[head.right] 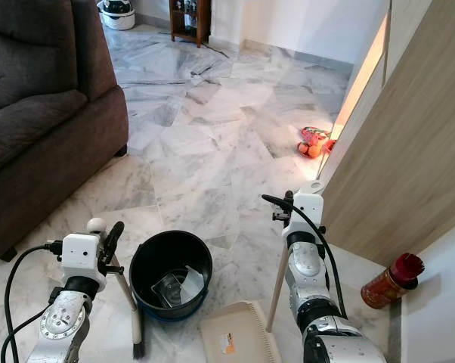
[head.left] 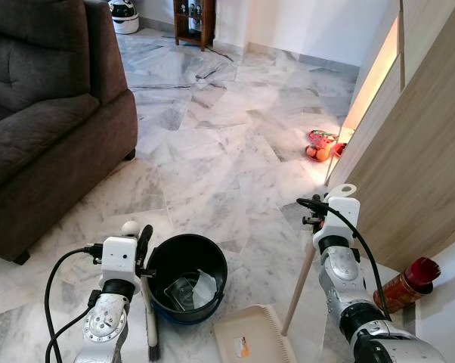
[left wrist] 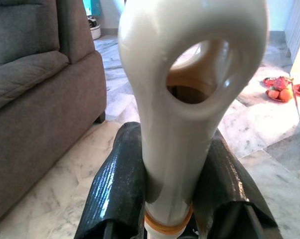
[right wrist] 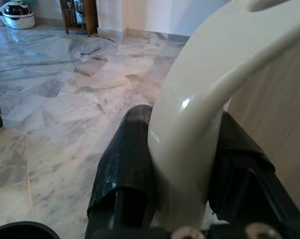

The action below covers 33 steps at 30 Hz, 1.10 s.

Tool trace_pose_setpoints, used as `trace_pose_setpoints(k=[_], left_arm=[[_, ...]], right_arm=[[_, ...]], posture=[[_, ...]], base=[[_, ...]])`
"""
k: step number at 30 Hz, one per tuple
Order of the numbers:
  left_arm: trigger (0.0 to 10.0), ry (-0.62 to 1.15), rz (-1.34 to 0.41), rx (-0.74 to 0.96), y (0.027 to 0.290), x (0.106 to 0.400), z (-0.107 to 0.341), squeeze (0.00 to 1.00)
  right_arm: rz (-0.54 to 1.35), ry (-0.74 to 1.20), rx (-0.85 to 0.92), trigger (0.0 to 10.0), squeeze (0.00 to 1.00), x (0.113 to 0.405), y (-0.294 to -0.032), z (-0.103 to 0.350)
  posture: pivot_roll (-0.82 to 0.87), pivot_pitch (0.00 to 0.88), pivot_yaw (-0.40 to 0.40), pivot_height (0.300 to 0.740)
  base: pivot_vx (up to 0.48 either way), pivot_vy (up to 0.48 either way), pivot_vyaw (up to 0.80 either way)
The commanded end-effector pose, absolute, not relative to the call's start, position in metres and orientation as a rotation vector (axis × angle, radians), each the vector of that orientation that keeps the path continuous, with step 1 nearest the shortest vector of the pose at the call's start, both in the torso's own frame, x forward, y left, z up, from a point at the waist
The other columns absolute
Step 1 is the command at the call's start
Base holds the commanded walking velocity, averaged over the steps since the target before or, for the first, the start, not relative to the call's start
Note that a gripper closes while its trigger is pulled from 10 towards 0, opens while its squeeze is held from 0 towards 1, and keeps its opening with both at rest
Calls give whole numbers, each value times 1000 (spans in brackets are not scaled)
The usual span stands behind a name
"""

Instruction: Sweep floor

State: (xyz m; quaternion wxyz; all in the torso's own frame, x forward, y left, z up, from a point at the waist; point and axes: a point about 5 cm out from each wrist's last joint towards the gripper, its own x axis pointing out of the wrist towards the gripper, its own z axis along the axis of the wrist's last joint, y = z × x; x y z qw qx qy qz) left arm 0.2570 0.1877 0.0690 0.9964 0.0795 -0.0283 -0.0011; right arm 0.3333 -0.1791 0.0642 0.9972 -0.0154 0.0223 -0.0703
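Left eye view: left gripper clamps the broom handle, lower left; right gripper clamps the dustpan handle, lower right. Sweeping seems about to start; next, brush debris toward the pan beside the bucket.

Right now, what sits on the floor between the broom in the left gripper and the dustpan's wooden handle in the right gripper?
A black round bucket with clear plastic scraps inside, and nearer the robot the cream dustpan tray, seen in the left eye view.
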Motion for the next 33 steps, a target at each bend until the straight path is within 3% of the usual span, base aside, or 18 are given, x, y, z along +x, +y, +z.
trace_pose_setpoints(k=[1, 33], left_arm=[[10000, -91, -12, 149, 185, 260, 76, 0], [10000, -97, 1, 151, 186, 261, 77, 0]], right_arm=[[-155, 37, -28, 10000, 0, 332, -184, 64], [-145, 49, -23, 10000, 0, 332, -181, 63]], posture=[[45, 66, -80, 740], [48, 83, -80, 740]], base=[[0, 0, 0], [-32, 0, 0]])
